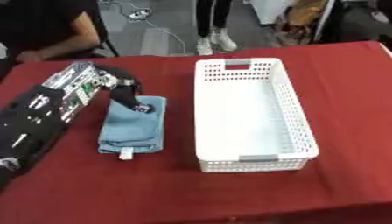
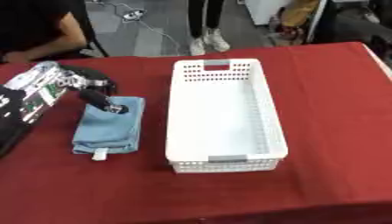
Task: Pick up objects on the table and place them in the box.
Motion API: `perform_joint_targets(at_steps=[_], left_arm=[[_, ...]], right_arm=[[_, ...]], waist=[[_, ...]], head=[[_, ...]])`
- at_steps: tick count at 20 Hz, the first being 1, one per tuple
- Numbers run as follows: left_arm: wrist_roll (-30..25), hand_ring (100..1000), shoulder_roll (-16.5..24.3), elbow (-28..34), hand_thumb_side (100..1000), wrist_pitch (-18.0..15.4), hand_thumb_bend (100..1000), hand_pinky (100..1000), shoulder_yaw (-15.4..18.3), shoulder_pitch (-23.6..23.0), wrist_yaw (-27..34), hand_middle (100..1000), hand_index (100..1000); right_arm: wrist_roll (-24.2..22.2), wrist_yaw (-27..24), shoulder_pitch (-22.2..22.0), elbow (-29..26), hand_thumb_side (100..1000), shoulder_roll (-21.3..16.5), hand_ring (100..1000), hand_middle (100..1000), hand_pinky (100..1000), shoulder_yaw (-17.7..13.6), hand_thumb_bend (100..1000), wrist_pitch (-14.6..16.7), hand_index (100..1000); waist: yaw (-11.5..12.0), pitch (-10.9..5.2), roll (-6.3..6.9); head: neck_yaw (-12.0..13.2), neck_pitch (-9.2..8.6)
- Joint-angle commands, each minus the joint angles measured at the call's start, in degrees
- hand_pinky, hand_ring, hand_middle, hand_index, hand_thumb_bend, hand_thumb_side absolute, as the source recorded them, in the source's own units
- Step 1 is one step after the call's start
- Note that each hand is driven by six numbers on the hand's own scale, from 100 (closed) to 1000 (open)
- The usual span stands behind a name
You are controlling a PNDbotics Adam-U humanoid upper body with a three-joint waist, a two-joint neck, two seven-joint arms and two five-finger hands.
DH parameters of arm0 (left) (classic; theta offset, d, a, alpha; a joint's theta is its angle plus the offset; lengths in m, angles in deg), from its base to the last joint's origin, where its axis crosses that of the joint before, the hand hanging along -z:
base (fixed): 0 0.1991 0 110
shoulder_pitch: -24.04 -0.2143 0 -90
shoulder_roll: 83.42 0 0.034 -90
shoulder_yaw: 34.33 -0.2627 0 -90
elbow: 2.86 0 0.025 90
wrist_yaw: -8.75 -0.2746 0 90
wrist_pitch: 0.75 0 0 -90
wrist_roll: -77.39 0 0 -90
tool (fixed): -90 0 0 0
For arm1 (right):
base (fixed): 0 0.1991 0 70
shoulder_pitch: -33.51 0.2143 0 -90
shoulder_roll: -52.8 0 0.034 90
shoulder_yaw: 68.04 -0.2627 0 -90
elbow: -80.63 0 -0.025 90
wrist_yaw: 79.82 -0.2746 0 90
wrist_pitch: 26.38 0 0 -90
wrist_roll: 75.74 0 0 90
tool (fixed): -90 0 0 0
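Red table point(image 1: 352, 87), white perforated box point(image 1: 249, 113) sitting lengthwise in the middle, nothing visible inside. Folded blue cloth point(image 1: 134, 129) lies flat just left of the box, not touching it. Left hand point(image 1: 126, 94) is over the cloth's far end, fingers bent down with tips above the fabric; it's not pinched.
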Motion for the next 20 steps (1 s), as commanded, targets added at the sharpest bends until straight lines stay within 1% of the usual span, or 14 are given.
perform_joint_targets(at_steps=[1, 8, 12, 15, 16, 17, 18, 19, 20], left_arm=[[1.09, 844, 0.12, -1.41, 875, -0.05, 842, 948, 1.37, 1.05, -1.29, 785, 917], [3.39, 844, -2.65, -5.76, 883, -0.54, 843, 955, 2.54, 1.40, -4.28, 782, 913], [4.17, 848, -4.28, -7.49, 881, -1.24, 861, 968, 2.70, 1.95, -6.50, 781, 913], [3.96, 854, -5.22, -8.05, 876, -2.27, 896, 990, 2.38, 2.46, -8.99, 780, 915], [3.69, 854, -5.54, -8.14, 875, -2.68, 892, 987, 2.27, 2.60, -10.05, 780, 915], [3.35, 860, -5.83, -8.23, 888, -3.07, 918, 1000, 2.15, 2.72, -11.13, 781, 921], [2.88, 859, -6.14, -8.36, 883, -3.49, 905, 1000, 2.05, 2.85, -12.28, 780, 919], [2.34, 867, -6.43, -8.58, 906, -3.90, 906, 1000, 2.02, 2.94, -13.28, 790, 931], [1.68, 866, -6.74, -8.86, 904, -4.33, 906, 1000, 1.97, 3.08, -14.27, 790, 931]], right_arm=[[-0.21, -0.17, 0.60, -0.58, 909, -1.37, 944, 887, 816, -0.13, 100, 0.08, 1000], [-0.27, -0.25, 0.74, -0.67, 910, -1.24, 944, 887, 816, -0.11, 100, 0.10, 1000], [-0.28, -0.31, 0.82, -0.70, 910, -1.16, 944, 887, 816, -0.11, 100, 0.08, 1000], [-0.35, -0.35, 0.88, -0.73, 910, -1.14, 944, 887, 816, -0.06, 100, 0.06, 1000], [-0.36, -0.36, 0.90, -0.74, 910, -1.13, 944, 887, 816, -0.06, 100, 0.05, 1000], [-0.36, -0.36, 0.92, -0.75, 910, -1.12, 944, 887, 816, -0.07, 100, 0.05, 1000], [-0.36, -0.38, 0.95, -0.76, 910, -1.10, 944, 887, 816, -0.07, 100, 0.04, 1000], [-0.37, -0.38, 0.98, -0.77, 911, -1.09, 944, 887, 816, -0.06, 100, 0.02, 1000], [-0.40, -0.38, 1.01, -0.79, 911, -1.08, 944, 887, 816, -0.04, 100, 0.01, 1000]], waist=[[-0.06, -0.32, -0.26], [-0.13, -0.10, -0.39], [-0.22, 0.00, -0.44], [-0.29, 0.02, -0.43], [-0.29, 0.03, -0.43], [-0.32, 0.04, -0.43], [-0.34, 0.05, -0.43], [-0.37, 0.06, -0.42], [-0.39, 0.07, -0.41]], head=[[0.80, -0.08], [0.98, -0.08], [1.11, -0.08], [1.16, -0.08], [1.17, -0.08], [1.18, -0.08], [1.19, -0.08], [1.21, -0.08], [1.22, -0.08]])
